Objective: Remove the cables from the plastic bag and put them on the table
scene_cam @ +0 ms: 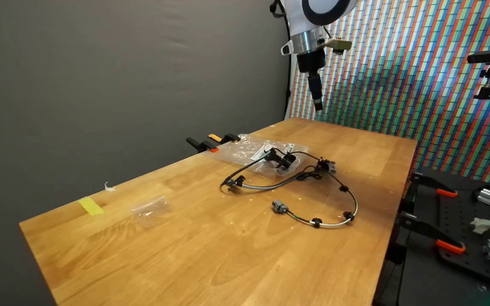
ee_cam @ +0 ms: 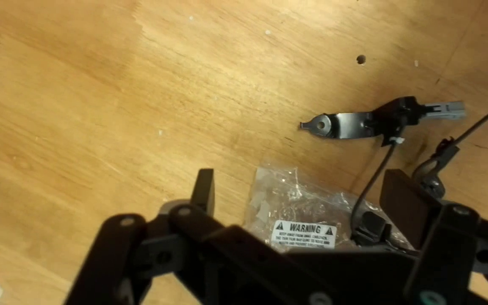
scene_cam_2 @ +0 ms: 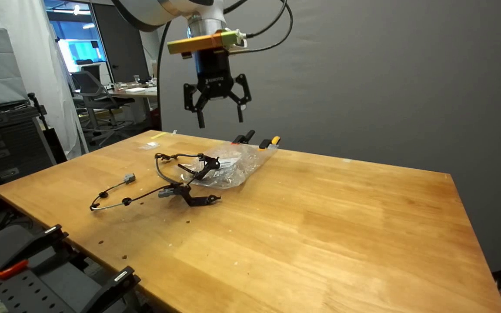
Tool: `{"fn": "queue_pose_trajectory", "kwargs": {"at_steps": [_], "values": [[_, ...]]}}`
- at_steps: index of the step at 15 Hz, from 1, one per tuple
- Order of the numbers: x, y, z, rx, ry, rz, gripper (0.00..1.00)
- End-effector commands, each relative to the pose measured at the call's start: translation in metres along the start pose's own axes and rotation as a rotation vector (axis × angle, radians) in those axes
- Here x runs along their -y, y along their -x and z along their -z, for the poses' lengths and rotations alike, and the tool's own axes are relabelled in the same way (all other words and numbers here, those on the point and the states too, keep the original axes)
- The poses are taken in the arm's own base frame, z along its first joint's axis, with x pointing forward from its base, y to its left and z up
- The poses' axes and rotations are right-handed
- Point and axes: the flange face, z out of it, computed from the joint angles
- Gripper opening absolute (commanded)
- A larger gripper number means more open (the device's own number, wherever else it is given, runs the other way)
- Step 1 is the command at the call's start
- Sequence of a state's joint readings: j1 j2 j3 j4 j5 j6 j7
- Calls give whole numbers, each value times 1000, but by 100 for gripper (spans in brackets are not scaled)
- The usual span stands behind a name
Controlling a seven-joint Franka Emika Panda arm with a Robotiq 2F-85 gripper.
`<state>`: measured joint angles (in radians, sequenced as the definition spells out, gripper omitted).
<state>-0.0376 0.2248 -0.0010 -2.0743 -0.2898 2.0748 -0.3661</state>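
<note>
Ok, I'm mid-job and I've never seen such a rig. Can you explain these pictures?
The machine is one robot arm. Its open jaws are above the wooden table, holding nothing. Two pictures are taken from outside the robot; the close-up looks down from its wrist. On the table lie a cable harness and a clear plastic bag with a WARNING label. Part of the harness overlaps the bag; whether any sits inside, I can't tell. A smaller clear bag and a yellow strip lie apart.
</note>
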Motion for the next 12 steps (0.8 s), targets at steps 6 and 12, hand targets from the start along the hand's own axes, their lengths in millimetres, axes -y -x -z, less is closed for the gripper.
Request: {"fn": "queue_pose_trajectory", "kwargs": {"at_steps": [6, 12], "values": [[58, 26, 123, -64, -89, -72, 100], [86, 53, 171, -245, -270, -313, 100]]}}
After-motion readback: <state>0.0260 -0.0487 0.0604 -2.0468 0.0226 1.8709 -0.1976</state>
